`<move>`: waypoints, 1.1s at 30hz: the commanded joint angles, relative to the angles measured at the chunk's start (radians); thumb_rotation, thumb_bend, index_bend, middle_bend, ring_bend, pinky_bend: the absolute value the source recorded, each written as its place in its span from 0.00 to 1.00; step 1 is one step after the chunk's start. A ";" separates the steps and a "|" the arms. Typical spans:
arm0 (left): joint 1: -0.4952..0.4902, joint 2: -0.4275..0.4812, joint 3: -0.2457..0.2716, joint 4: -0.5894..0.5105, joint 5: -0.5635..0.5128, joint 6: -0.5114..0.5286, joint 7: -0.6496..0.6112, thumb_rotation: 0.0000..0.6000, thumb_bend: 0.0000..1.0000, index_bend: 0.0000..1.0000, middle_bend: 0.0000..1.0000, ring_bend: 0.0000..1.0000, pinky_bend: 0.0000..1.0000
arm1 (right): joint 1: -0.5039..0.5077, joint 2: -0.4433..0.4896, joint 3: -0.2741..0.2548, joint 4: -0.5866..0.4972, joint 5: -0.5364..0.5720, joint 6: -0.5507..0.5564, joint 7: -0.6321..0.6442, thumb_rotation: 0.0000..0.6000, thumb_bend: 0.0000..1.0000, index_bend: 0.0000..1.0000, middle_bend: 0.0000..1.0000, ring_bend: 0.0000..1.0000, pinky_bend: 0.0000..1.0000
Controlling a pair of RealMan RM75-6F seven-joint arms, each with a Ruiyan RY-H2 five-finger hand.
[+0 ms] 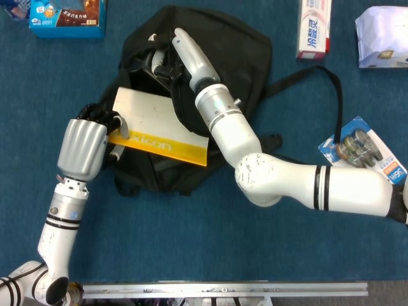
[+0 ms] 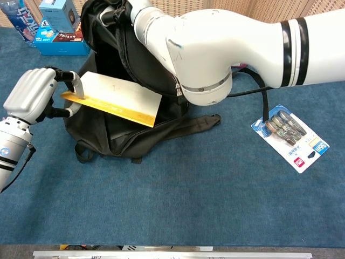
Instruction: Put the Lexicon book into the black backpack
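The Lexicon book [image 1: 156, 121] [image 2: 116, 97], white with a yellow band, lies slanted across the mouth of the black backpack [image 1: 223, 54] [image 2: 124, 129], its right end under my right forearm. My left hand [image 1: 86, 140] [image 2: 35, 94] grips the book's left edge, fingers curled over it. My right hand [image 1: 167, 56] [image 2: 116, 11] reaches into the top of the backpack and holds its upper rim up. How its fingers lie is hidden by the fabric.
A blue box [image 1: 67, 18] sits far left, a white and red box [image 1: 313, 29] and a white packet [image 1: 382, 37] far right. A carded pack of batteries [image 1: 363, 153] [image 2: 291, 135] lies right, near the backpack's strap [image 1: 331, 89].
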 commanded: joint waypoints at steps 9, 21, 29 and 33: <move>-0.007 -0.053 -0.024 0.032 -0.013 -0.002 -0.080 1.00 0.36 0.81 0.73 0.63 0.46 | 0.000 0.005 -0.009 -0.005 -0.005 -0.002 0.013 1.00 0.86 0.73 0.61 0.64 0.92; -0.034 -0.159 -0.028 0.144 0.022 0.023 -0.086 1.00 0.36 0.82 0.73 0.63 0.46 | 0.005 0.013 -0.002 -0.017 0.023 -0.011 0.025 1.00 0.85 0.73 0.61 0.64 0.92; -0.035 -0.199 0.005 0.218 0.050 0.024 -0.047 1.00 0.36 0.75 0.71 0.58 0.46 | 0.005 0.019 -0.001 -0.019 0.031 -0.007 0.033 1.00 0.85 0.73 0.61 0.64 0.92; -0.039 -0.215 -0.002 0.236 0.045 0.022 -0.039 1.00 0.36 0.74 0.70 0.58 0.46 | 0.008 0.019 -0.002 -0.023 0.038 -0.006 0.032 1.00 0.85 0.73 0.61 0.64 0.92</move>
